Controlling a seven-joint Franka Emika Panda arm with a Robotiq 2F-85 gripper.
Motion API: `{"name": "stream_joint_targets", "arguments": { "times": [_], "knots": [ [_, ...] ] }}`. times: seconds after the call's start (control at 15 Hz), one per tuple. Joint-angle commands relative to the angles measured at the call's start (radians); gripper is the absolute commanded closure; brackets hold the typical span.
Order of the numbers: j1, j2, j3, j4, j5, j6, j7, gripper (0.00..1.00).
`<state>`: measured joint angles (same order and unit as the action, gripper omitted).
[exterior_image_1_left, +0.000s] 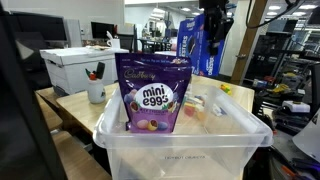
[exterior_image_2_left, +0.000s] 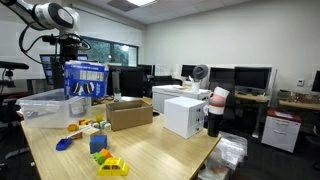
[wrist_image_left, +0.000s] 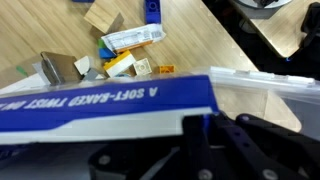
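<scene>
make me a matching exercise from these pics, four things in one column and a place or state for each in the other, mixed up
Things:
1 blue box
2 purple mini eggs bag
3 white cup
4 cardboard box

Places or states:
a dark and red things sticking out of the top
b held up off the table in the gripper
c on the table beyond the toy blocks
d standing upright in the clear bin

Pairs: 1-b, 2-d, 3-a, 4-c
</scene>
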<state>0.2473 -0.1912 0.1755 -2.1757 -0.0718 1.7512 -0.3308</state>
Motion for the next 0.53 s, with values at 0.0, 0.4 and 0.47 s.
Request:
{"name": "stream_joint_targets", "arguments": {
  "times": [0.0,0.4,0.47],
  "knots": [
    [0.018,-0.024,0.009,-0.009,0.046,-0.031,-0.086,0.95],
    [0.046,-0.059,0.025,-0.017,0.073,-0.041,-0.146,0.95],
    [0.051,-0.068,0.027,-0.022,0.076,-0.042,-0.157,0.95]
  ]
}}
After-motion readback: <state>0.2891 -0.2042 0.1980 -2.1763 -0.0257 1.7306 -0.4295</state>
